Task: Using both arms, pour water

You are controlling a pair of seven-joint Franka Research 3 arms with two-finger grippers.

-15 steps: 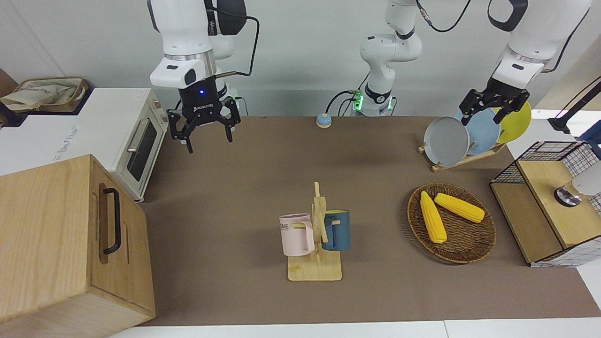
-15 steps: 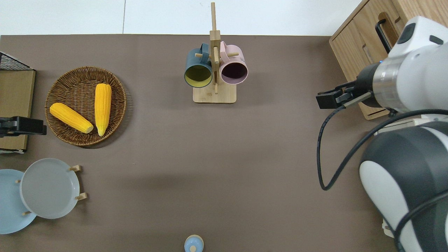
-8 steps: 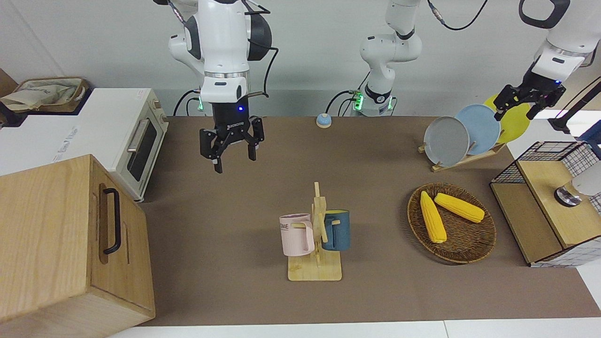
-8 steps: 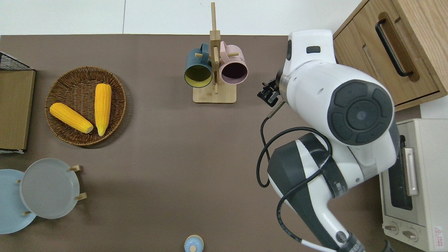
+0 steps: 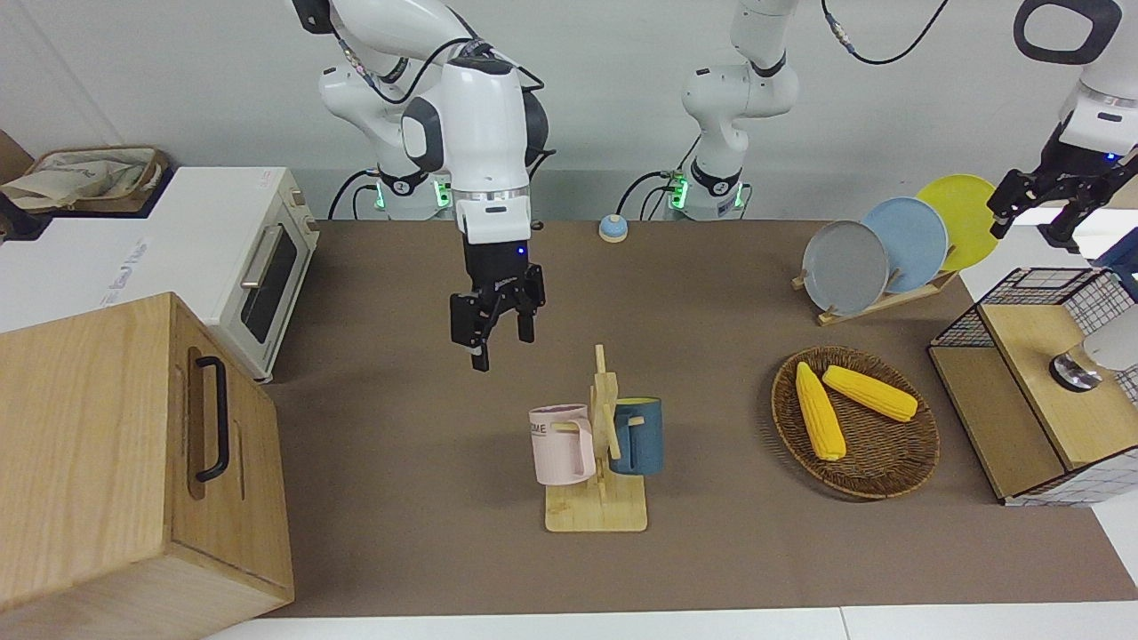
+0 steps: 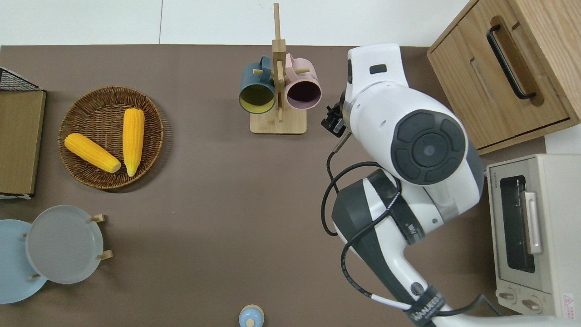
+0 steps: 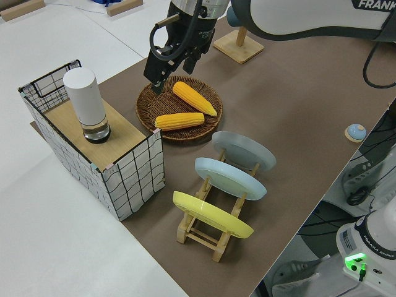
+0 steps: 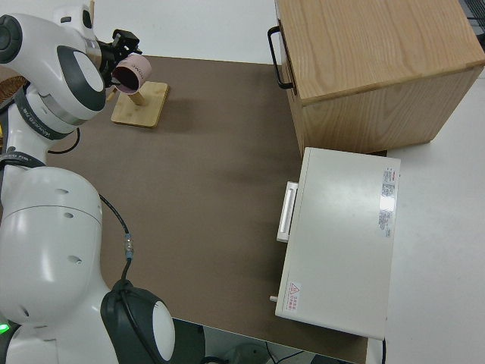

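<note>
Front view: right gripper (image 5: 494, 324) hangs in the air with fingers spread and empty, pointing down, on the toaster-oven side of the mug rack (image 5: 597, 508). Pink mug (image 5: 561, 444) and blue mug (image 5: 637, 435) both hang on the rack's pegs, untouched. Left gripper (image 5: 1042, 204) is up near the wire-sided box (image 5: 1040, 391), fingers also apart and empty. Judgement: the step in hand is the right arm's reach for the pink mug. To do it well, the gripper should come in level with the mug's body on the side away from the rack post, close across the wall, then lift up and off along the peg so the handle clears without tipping the rack. Overhead view hides the right gripper's fingers almost wholly under the arm's wrist; only a black edge shows, just beside the pink mug's mouth. Left side view shows, as the front view does, a white cylindrical bottle (image 7: 88, 104) standing on the box's wooden shelf, well apart from the mug rack, with the left gripper above the corn basket (image 7: 180, 112).
</note>
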